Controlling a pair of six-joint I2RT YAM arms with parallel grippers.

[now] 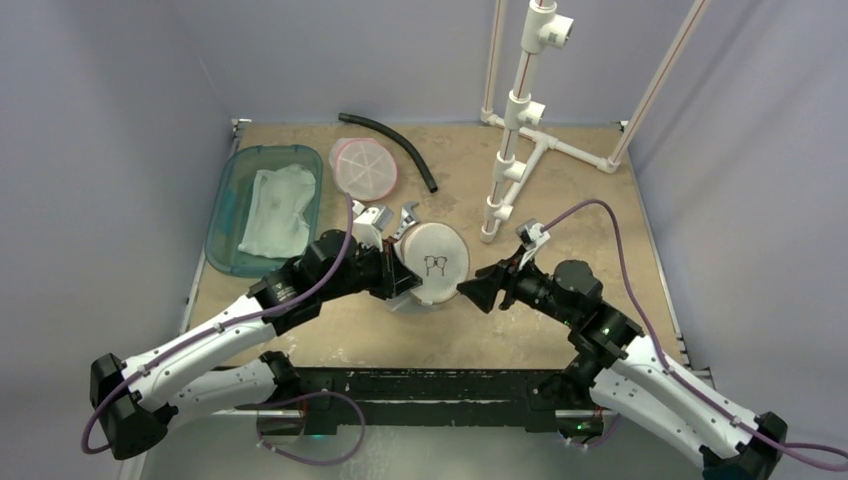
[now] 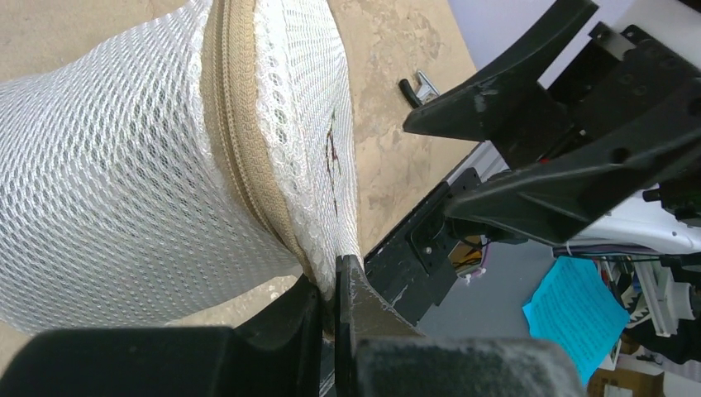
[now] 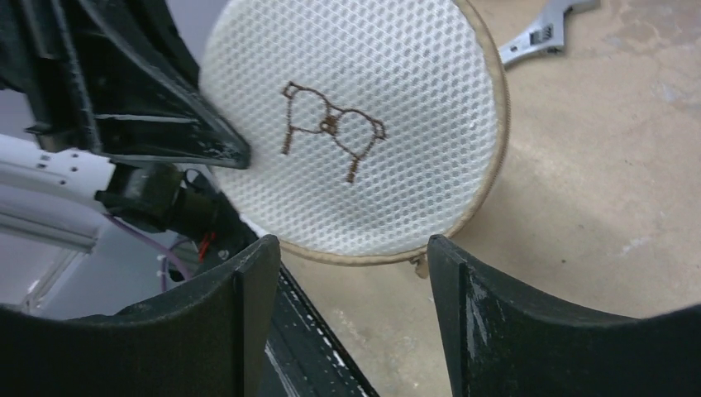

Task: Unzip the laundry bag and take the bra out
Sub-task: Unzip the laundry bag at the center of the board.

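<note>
I find the bag (image 1: pixel 437 262), a round mesh drum, at the centre of the table (image 1: pixel 560 320). It is tipped up: its flat face, bearing a brown emblem (image 3: pixel 331 128), points up and toward 4 o'clock, and its axis slants along that line. The tan zip (image 2: pixel 240 149) circles the rim and looks closed where visible. I cannot tell the contents through the mesh.

The left gripper (image 2: pixel 335 285) has its jaws pinched tight on the bag's rim beside the zip. The right gripper (image 3: pixel 354 258) stands off at 4 o'clock with its jaws wide and nothing between them.

At 10 o'clock a teal bin (image 1: pixel 226 205) holds a white cloth (image 1: pixel 278 208). At 11 o'clock lies a pink-rimmed round case (image 1: pixel 363 166), contents unclear.
</note>
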